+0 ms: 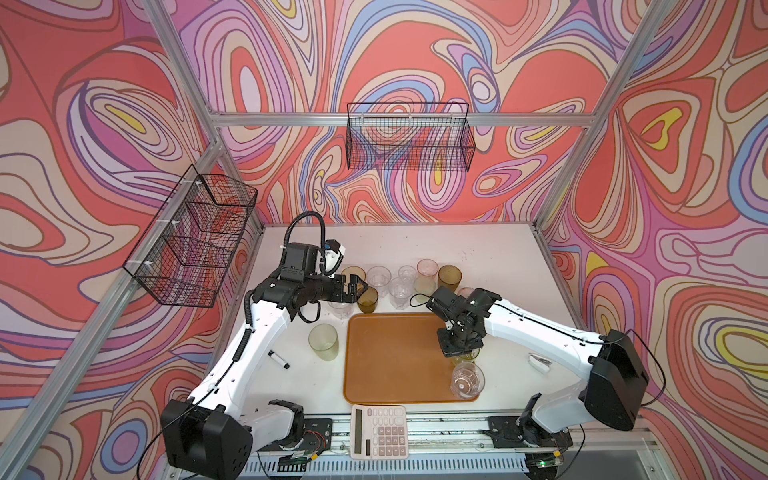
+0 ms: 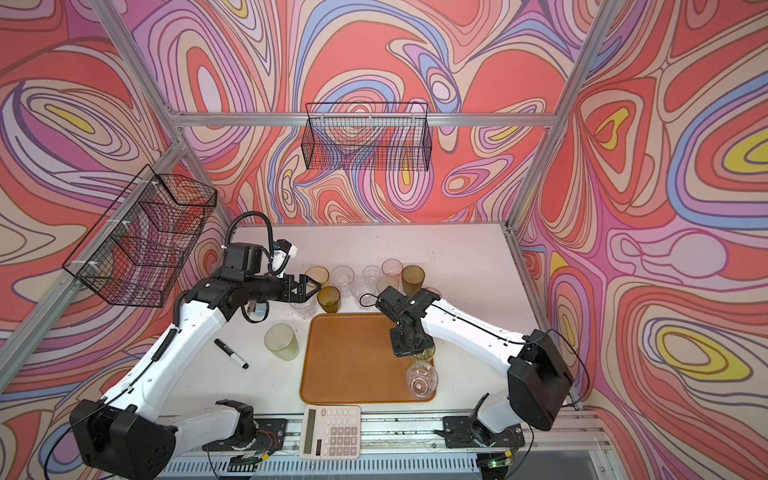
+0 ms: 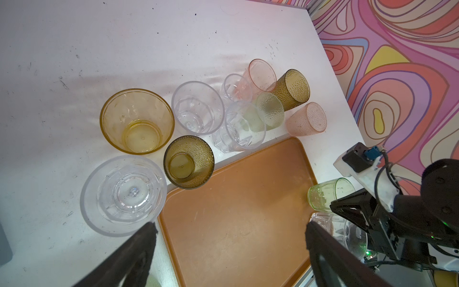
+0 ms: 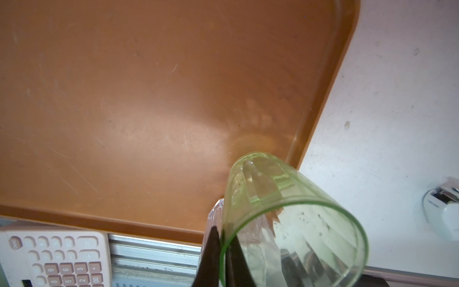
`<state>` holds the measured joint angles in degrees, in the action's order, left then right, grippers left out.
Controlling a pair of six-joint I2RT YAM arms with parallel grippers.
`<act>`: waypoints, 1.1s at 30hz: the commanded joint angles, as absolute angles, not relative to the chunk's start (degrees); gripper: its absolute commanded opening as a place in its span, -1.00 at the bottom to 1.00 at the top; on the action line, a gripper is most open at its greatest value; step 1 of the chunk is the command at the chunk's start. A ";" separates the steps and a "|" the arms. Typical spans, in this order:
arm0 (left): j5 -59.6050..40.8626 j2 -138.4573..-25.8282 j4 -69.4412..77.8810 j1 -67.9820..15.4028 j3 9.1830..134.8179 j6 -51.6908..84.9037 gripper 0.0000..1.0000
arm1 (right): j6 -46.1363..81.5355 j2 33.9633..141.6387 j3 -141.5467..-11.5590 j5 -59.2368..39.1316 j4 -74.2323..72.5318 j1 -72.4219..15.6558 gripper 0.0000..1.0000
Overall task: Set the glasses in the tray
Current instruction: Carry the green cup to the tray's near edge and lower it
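The orange-brown tray (image 1: 390,357) lies at the front middle of the table. My right gripper (image 4: 222,229) is shut on the rim of a bright green glass (image 4: 285,206), one finger inside and one outside, holding it tilted above the tray's right side (image 1: 467,355). A clear faceted glass (image 1: 467,380) stands on the tray just in front of it. My left gripper (image 1: 358,286) hangs open and empty behind the tray's far left corner. Below it stand an amber glass (image 3: 136,121), an olive-brown glass (image 3: 188,161) and a wide clear glass (image 3: 124,193). Several more glasses (image 1: 409,280) cluster behind the tray.
A pale green glass (image 1: 323,341) stands left of the tray, with a black marker (image 1: 278,359) beyond it. A white calculator (image 1: 379,432) lies at the front edge. A small white object (image 1: 539,362) sits right of the tray. Wire baskets (image 1: 409,137) hang on the walls.
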<state>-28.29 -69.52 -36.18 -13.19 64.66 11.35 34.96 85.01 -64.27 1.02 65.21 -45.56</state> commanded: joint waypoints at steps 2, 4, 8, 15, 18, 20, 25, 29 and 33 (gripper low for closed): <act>-28.48 -68.99 -36.00 -13.53 64.68 10.90 0.92 | 35.68 85.39 -63.28 1.23 64.34 -45.92 -0.95; -28.48 -69.10 -36.18 -13.53 64.62 10.81 0.92 | 35.60 85.65 -63.20 1.23 64.34 -45.93 -0.95; -28.48 -69.09 -36.05 -13.52 64.62 10.81 0.92 | 35.65 85.64 -62.55 1.32 64.09 -45.96 -0.94; -28.48 -69.16 -36.02 -13.53 64.65 10.90 0.92 | 35.68 86.13 -61.70 1.25 63.29 -45.90 -0.91; -28.48 -69.22 -36.03 -13.50 64.64 10.94 0.92 | 35.66 86.53 -61.70 1.58 63.20 -45.92 -0.90; -28.39 -69.10 -36.03 -13.53 64.64 10.82 0.92 | 35.67 86.49 -61.62 1.58 63.04 -45.90 -0.89; -28.47 -69.28 -36.04 -13.49 64.61 10.90 0.92 | 35.68 86.72 -61.40 1.70 63.01 -45.89 -0.84; -28.37 -69.37 -35.95 -13.53 64.67 10.90 0.92 | 35.58 86.79 -61.35 1.76 63.02 -45.92 -0.78; -28.36 -69.56 -35.95 -13.54 64.64 10.90 0.92 | 35.34 86.85 -61.59 1.85 63.26 -45.91 -0.77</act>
<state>-28.29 -69.52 -36.18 -13.19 64.66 11.35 35.11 86.17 -61.84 1.08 63.22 -45.56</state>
